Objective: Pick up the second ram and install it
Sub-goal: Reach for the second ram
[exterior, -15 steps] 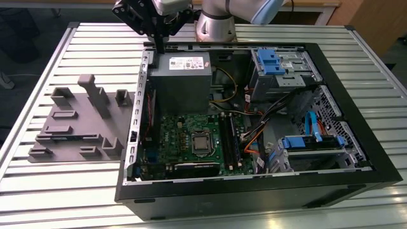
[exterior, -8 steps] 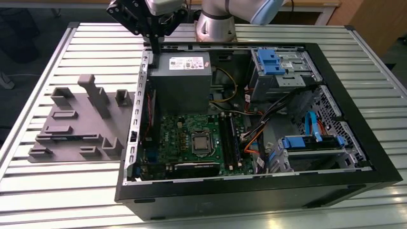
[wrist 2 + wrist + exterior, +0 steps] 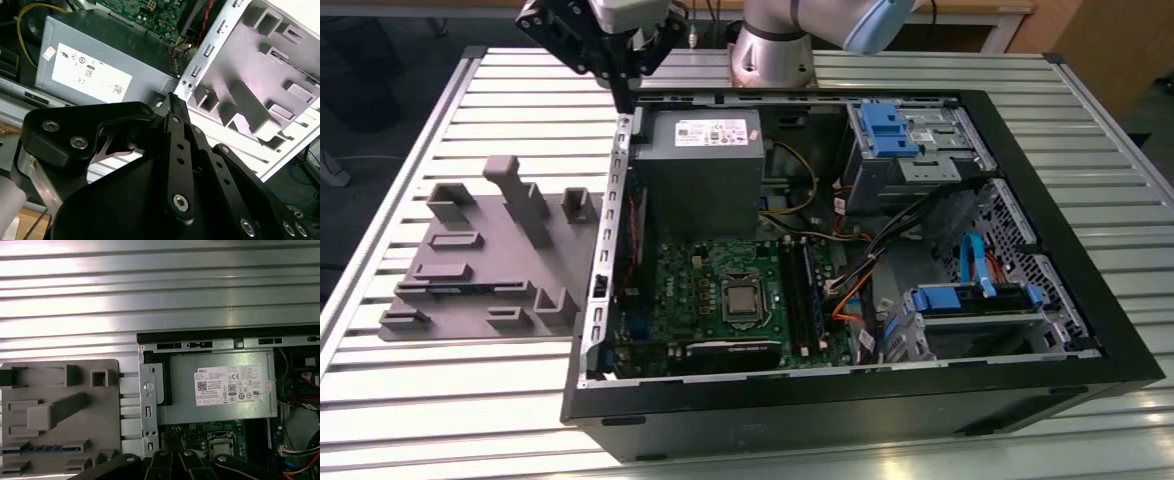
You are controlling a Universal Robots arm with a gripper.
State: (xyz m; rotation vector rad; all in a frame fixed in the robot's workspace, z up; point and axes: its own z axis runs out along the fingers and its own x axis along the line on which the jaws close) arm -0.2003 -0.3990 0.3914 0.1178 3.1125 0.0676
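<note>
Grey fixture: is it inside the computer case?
No, the grey fixture lies on the table beside the computer case, outside its wall.

The pincer (image 3: pixel 626 100) is cut off by the exterior view's top edge. In the first wrist view the grey fixture (image 3: pixel 60 410) is cropped by the picture's edge, and a thin strip (image 3: pixel 45 447) in one slot cannot be identified (too small).

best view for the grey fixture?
Exterior view: the whole grey fixture shows, on the table at the exterior view's left of the case. First wrist view crops it; second wrist view shows part.
</note>
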